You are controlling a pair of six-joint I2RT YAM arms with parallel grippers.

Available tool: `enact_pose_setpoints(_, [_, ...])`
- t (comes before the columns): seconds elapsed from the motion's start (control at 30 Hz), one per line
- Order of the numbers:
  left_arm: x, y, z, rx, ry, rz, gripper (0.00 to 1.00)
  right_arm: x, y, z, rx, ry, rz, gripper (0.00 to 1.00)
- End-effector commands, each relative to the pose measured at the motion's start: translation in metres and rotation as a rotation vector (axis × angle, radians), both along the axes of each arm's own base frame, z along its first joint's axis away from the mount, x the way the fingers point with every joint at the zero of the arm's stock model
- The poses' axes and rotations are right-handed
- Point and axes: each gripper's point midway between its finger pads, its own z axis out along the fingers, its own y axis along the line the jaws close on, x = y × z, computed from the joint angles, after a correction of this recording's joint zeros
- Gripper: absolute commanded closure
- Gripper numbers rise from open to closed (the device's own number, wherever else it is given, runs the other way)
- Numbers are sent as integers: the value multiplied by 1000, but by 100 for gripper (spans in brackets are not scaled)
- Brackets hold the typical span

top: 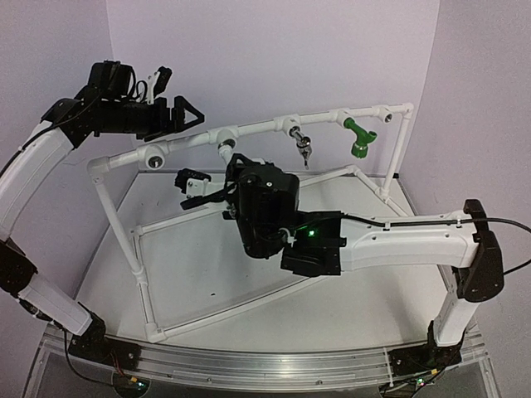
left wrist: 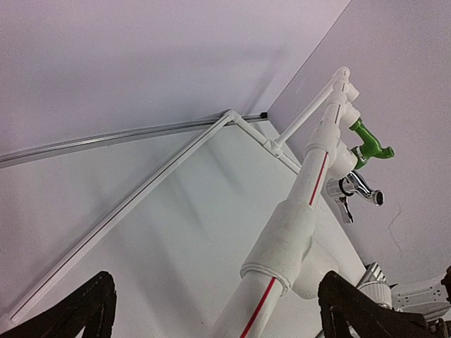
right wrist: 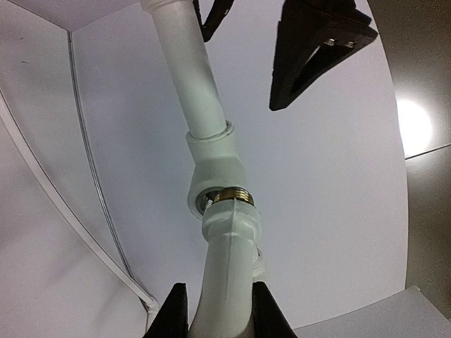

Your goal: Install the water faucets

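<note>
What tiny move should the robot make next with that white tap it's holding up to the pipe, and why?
Probably twist the right pincer to start screwing the white tap in. It is shut on the tap, whose brass thread sits at the mouth of the pipe's socket, thread rings showing, so it looks not yet wound home.

A white tabletop (top: 199, 274) carries a white pipe frame (top: 253, 128), whose base rails lie flat on it, reaching from the left edge toward the far right corner. An aluminium rail (top: 265, 362) lines the near edge.
</note>
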Motion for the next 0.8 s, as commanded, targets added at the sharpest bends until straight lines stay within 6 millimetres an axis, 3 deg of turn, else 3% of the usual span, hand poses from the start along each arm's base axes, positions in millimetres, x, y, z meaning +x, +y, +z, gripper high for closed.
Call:
enact_pose_setpoints(0.0, [-9,4,28,-35,-90,-9,0,4,2,12,54,15,5,100])
enact_pose_setpoints(0.77, [-8,2,29,-38,-98,-13,0,28,-8,11,69,38,-54,100])
